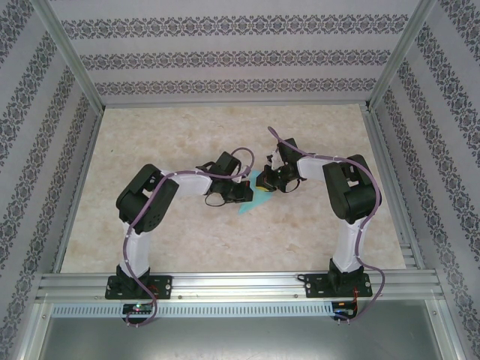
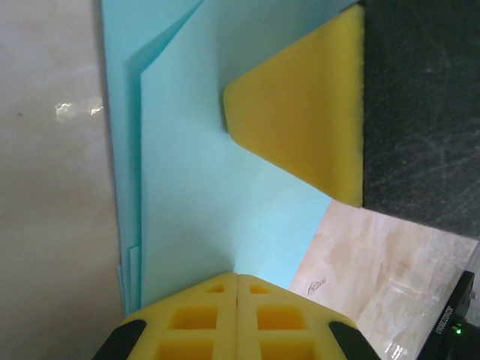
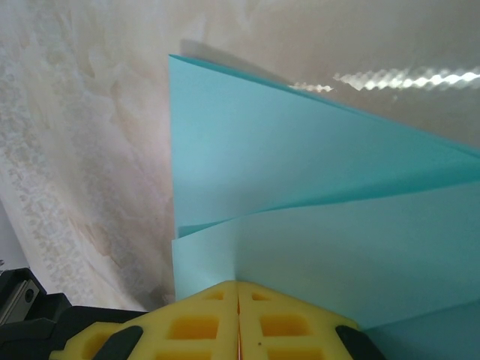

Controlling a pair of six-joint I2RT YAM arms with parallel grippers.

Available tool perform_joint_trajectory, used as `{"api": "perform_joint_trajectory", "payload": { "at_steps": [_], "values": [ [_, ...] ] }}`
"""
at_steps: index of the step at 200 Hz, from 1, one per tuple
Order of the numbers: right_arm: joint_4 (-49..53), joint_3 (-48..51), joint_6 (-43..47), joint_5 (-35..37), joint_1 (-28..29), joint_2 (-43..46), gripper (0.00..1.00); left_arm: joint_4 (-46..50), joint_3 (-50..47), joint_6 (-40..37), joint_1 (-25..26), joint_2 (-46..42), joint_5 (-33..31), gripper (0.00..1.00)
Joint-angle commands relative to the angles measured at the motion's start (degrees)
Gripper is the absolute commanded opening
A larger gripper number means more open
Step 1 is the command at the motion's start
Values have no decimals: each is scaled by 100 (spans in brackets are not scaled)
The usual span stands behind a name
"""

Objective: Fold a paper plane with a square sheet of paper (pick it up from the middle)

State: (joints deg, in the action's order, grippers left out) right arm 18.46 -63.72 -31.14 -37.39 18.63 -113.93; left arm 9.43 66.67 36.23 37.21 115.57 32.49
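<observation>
The turquoise paper (image 1: pixel 250 205) lies folded in several layers at the middle of the table, between the two grippers. In the left wrist view the paper (image 2: pixel 187 187) shows stacked edges along its left side. My left gripper (image 2: pixel 238 276) is shut, its tips pinching the near edge where a faint crease rises. My right gripper (image 3: pixel 238 283) is shut on a flap of the paper (image 3: pixel 315 247), which curves up from the layer behind it. The right gripper's yellow pad (image 2: pixel 300 112) rests on the paper's far part. From above, the left gripper (image 1: pixel 242 192) and the right gripper (image 1: pixel 265 182) almost touch.
The beige marbled table top (image 1: pixel 187 232) stretches all around the paper. Patterned walls (image 1: pixel 240 52) and an aluminium frame (image 1: pixel 232 281) close the workspace at the back, sides and near edge.
</observation>
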Motion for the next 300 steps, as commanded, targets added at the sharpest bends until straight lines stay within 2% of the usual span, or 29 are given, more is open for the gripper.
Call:
{"api": "perform_joint_trajectory", "payload": {
  "at_steps": [1,51,78,116,150,183,222,253,300],
  "values": [
    [562,219,151,1327,-39,-560,7,874,-496,-367,41,-225,-34,6],
    [608,229,165,1415,-67,-571,7,1244,-1304,-593,70,-971,-188,5],
    [613,233,162,1405,-62,-543,7,1371,-1319,-598,67,-1394,-388,4],
    [456,230,81,1243,-44,-395,7,286,-1155,-2,111,-2117,-635,3],
    [396,63,19,1123,50,-376,7,-537,-942,329,180,-1520,-787,1],
    [382,-61,6,1033,125,-377,7,-812,-567,399,265,-806,-863,0],
    [184,-79,-24,952,140,-160,7,-538,-469,305,287,-369,-881,0],
    [35,-123,69,793,132,75,7,-41,-615,98,289,-359,-1042,0],
    [-257,103,192,321,223,543,9,-18,-718,191,287,-301,-1089,0]
  ]
}}
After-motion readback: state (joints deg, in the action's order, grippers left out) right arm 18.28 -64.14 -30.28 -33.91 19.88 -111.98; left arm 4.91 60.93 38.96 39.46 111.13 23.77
